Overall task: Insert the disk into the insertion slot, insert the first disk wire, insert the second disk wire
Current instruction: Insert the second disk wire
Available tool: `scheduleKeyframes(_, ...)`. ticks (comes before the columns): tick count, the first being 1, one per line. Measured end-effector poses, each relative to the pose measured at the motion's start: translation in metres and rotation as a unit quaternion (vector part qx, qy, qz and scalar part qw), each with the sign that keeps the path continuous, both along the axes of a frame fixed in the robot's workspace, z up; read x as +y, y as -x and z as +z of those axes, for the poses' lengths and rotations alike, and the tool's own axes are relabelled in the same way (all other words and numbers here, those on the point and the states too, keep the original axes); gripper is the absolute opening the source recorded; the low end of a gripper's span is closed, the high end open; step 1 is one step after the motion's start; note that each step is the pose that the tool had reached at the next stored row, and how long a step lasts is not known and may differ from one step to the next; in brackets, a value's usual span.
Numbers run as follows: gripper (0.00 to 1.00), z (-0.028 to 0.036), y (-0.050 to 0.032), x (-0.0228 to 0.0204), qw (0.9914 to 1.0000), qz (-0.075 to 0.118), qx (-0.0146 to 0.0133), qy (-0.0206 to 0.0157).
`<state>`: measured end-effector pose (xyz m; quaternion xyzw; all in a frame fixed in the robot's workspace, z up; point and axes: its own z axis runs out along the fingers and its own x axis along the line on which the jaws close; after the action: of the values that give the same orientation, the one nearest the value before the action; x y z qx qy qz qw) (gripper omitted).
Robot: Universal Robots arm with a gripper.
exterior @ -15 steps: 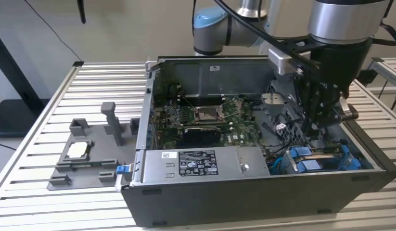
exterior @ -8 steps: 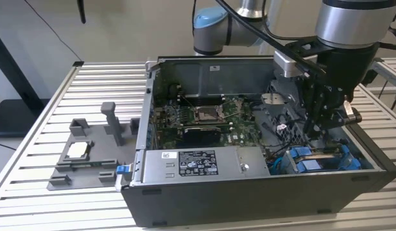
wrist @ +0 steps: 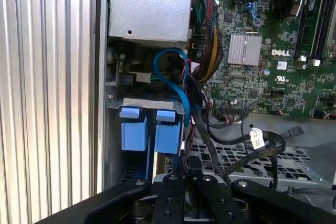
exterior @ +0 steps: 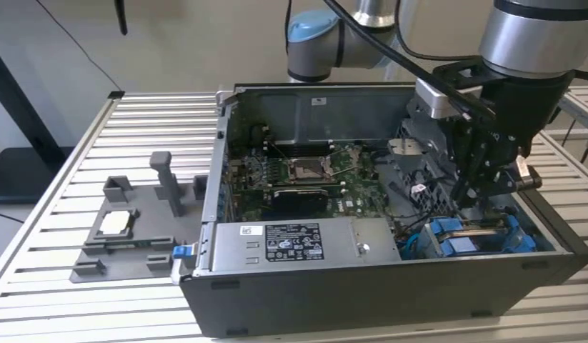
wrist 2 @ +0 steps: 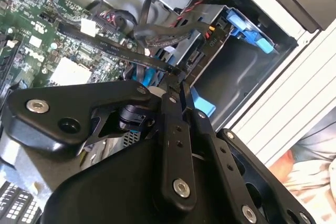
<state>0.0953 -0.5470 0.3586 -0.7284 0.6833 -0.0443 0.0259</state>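
My gripper (exterior: 470, 191) hangs inside the open dark computer case (exterior: 370, 300), at the exterior view's right. It is just above the insertion slot (exterior: 476, 230), a grey bay with blue tabs (wrist: 137, 129). In the second wrist view the fingers (wrist 2: 172, 114) are pressed together on the end of a flat black disk wire (wrist 2: 113, 50). That wire runs back across the green motherboard (wrist 2: 68, 69). The slot (wrist 2: 231, 61) lies just beyond the fingertips. The first wrist view shows my gripper (wrist: 185, 170) with black wires (wrist: 247, 140) rising beside it. The disk's silver body is hidden, so I cannot tell whether it sits in the slot.
A silver labelled power-supply box (exterior: 294, 243) sits along the case's near wall, left of the slot. A blue cable (wrist: 176, 80) loops over the bay, and a bundle of coloured wires (wrist: 210, 51) hangs near it. A grey fixture (exterior: 131, 229) with a chip lies on the slatted table (exterior: 46, 286).
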Motion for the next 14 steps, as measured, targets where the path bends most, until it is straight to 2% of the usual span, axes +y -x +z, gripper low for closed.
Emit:
scheduleKeyframes(4,0.16,-0.0006,-0.0034,-0.0035,0.99994,0.0,0.0088,-0.006)
scheduleKeyframes(9,0.16,-0.0013,-0.0082,-0.008,0.99977,0.0,0.0167,-0.0132)
scheduleKeyframes(14,0.16,-0.0016,-0.0118,-0.0124,0.99942,0.0,0.0286,-0.0187)
